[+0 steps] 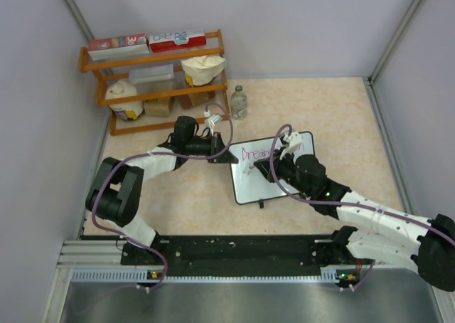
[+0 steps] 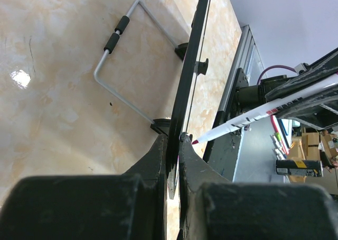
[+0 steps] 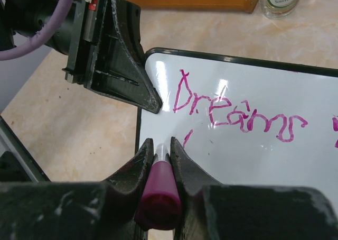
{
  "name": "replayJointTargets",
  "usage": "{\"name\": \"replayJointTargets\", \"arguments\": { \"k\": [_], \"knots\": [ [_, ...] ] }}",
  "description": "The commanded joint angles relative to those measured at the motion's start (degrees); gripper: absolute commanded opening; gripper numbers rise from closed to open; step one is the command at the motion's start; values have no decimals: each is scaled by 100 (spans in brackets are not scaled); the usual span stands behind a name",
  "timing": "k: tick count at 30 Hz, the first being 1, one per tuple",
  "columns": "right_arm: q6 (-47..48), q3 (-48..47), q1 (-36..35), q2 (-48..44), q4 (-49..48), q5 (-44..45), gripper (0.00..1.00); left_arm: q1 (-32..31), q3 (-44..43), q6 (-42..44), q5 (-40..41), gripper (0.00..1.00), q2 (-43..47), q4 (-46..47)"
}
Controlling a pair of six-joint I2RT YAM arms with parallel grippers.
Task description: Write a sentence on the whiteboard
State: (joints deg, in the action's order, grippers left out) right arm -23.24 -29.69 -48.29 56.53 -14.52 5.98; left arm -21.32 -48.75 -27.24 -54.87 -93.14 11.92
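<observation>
Near the desk's centre, the black-framed glossy whiteboard is steadied by the left gripper, clamped on its rim, so the pink-ended white marker, gripped tight by the right gripper, can extend the magenta sentence, "Dreams".

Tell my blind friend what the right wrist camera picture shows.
The right gripper holds a pink marker at a whiteboard with "Dreams" written in pink. The left gripper clamps the board's edge beside that word.
</observation>
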Motion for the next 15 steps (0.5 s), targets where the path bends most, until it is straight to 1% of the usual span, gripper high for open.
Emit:
{"name": "replayJointTargets", "arguments": {
  "k": [1,8,15],
  "knots": [
    [-180,-195,-84,-37,-595,-114,0,49,-108,299,794,0,-20,-182],
    [-40,-406,-75,147,-306,210,0,49,-99,299,803,0,-11,-190],
    [48,-309,-84,148,-103,466,0,49,-108,299,803,0,-19,-190]
  ]
}}
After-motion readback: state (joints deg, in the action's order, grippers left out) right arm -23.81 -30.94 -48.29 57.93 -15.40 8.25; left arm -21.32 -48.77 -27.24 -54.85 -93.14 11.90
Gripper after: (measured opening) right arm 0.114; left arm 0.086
